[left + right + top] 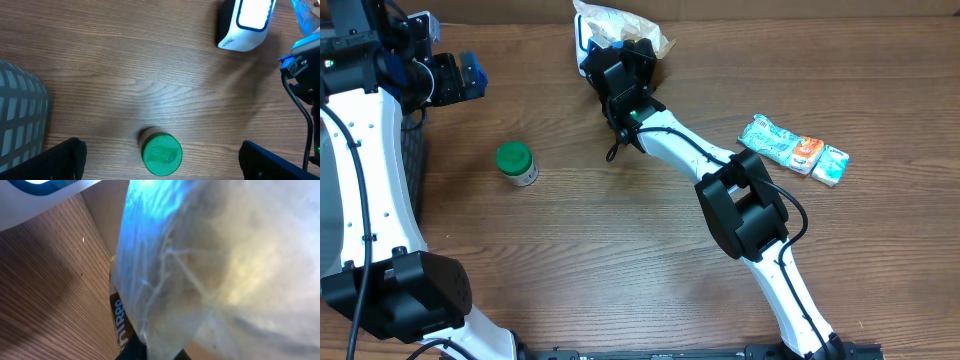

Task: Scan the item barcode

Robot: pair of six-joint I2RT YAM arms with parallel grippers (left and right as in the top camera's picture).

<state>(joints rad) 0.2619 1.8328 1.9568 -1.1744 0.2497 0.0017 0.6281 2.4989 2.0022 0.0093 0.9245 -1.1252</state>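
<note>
white letters, perhaps "ree", are showing on a brown strip (118, 317) beside the clear bag (215, 265); print on the scanner (245, 25) is blurring out.

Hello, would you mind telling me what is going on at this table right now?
The right gripper is shut on a clear plastic bag and holds it close to the white scanner at the far side of the table. The left gripper is open and empty, off to the side. A green-lidded jar stands untouched, and some snack packets lie on the right.
</note>
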